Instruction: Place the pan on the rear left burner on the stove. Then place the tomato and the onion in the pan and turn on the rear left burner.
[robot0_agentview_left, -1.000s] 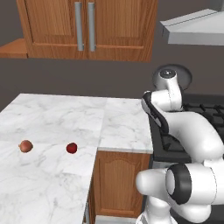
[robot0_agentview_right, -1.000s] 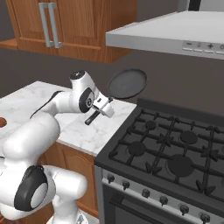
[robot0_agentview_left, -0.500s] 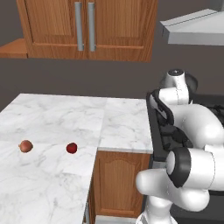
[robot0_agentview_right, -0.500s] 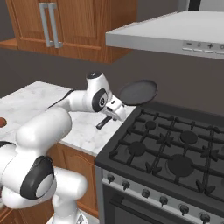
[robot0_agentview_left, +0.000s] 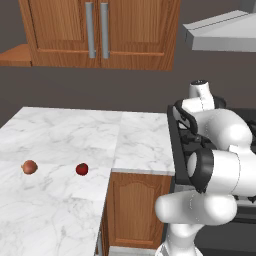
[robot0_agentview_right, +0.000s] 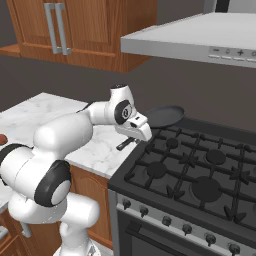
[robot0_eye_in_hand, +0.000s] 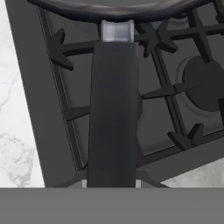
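Pan (robot0_agentview_right: 165, 116) is carried by its handle, apparently clamped in the gripper (robot0_agentview_right: 131, 139), above the stove's (robot0_agentview_right: 200, 175) rear left corner, not yet set down. Tomato (robot0_agentview_left: 82, 169) and onion (robot0_agentview_left: 29, 166) lie on the counter (robot0_agentview_left: 60, 145); burner unlit.

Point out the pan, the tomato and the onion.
pan (robot0_agentview_right: 165, 116), right base view, its dark side.
tomato (robot0_agentview_left: 82, 169), left base view, its red middle.
onion (robot0_agentview_left: 29, 167), left base view, its middle.
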